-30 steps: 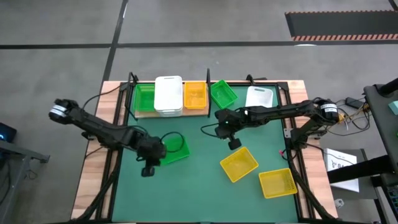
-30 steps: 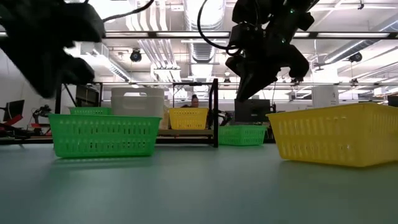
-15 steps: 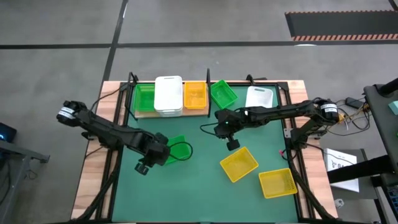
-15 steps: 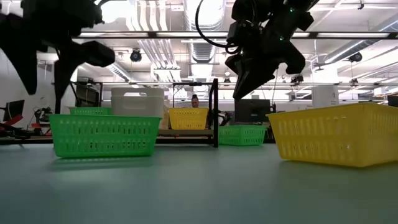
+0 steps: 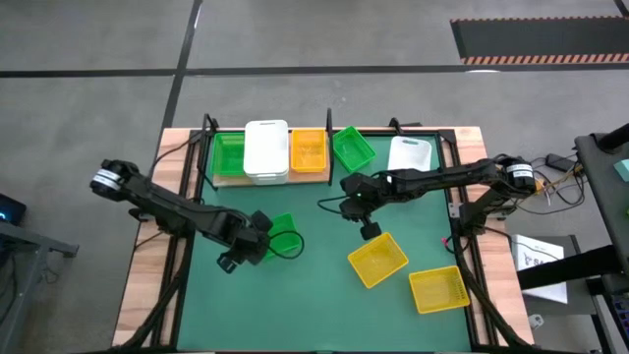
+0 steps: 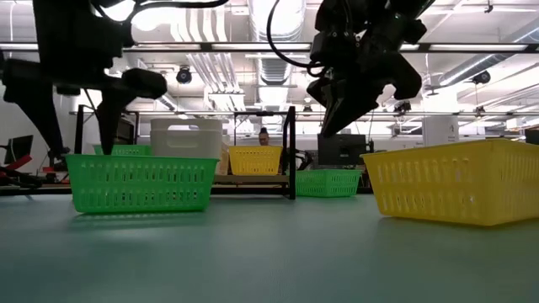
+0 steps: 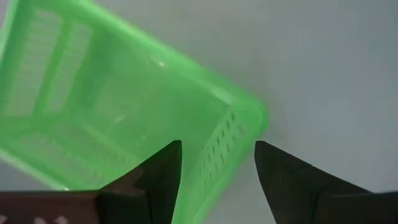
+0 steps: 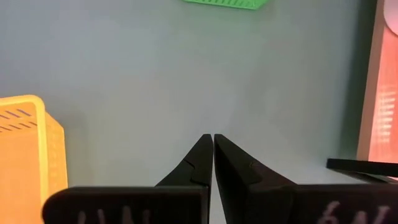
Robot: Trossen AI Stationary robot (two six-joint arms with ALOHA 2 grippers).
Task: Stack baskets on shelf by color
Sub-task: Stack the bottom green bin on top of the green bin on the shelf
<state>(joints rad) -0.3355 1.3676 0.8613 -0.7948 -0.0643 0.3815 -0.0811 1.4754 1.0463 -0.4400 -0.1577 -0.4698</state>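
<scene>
A green basket (image 5: 283, 234) (image 7: 124, 106) rests flat on the green mat at left centre. My left gripper (image 5: 262, 240) (image 7: 217, 146) hangs open above the basket's end nearest the table's left edge, pointing steeply down. One finger is over the inside, the other outside the end wall (image 7: 239, 124), and neither touches it. My right gripper (image 5: 369, 232) (image 8: 213, 138) is shut on nothing, raised above the mat just beyond a yellow basket (image 5: 377, 259). The shelf (image 5: 295, 179) at the far left carries a green (image 5: 229, 154), a white (image 5: 266, 149) and a yellow basket (image 5: 308, 149).
Another green basket (image 5: 353, 147) lies askew on the mat right of the shelf, and a white one (image 5: 409, 152) sits at the far right. A second yellow basket (image 5: 438, 289) is at the near right. The near left of the mat (image 5: 275, 305) is bare.
My left gripper has opened, rolled about its own axis, and gone down and toward the table's right, coming over the green basket's end wall. The basket has stayed put.
</scene>
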